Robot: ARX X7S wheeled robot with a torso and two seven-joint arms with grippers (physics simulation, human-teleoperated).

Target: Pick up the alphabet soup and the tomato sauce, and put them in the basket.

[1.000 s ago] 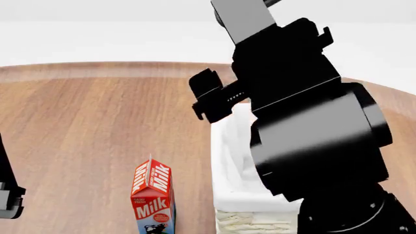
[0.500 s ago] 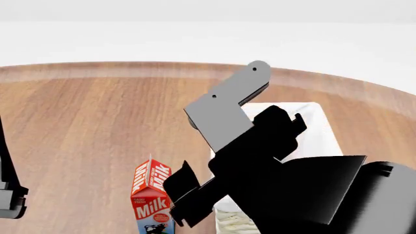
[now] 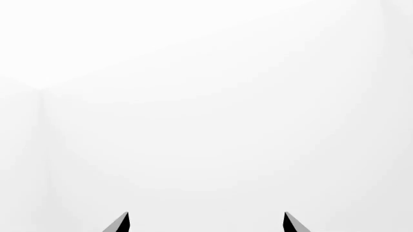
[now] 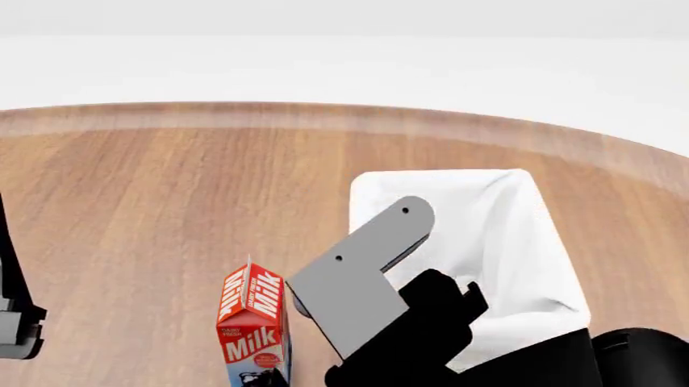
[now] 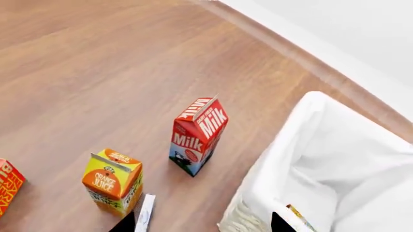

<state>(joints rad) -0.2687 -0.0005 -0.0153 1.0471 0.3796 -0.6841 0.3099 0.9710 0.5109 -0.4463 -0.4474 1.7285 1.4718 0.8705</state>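
Beside the basket (image 5: 310, 159), red "Milk" carton (image 5: 197, 135), yellow "Orange Juice" carton (image 5: 113, 181).

White-lined wicker basket (image 4: 506, 234) upright on the wooden table, beside the milk carton (image 4: 254, 326).

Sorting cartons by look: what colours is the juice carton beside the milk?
Yellow top over orange, best seen in the right wrist view: orange juice carton, milk carton.

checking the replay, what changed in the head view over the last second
The right arm swung down from high over the basket to the view's lower edge, uncovering the white lining. The milk carton, the basket and the left arm at the edge stayed put.
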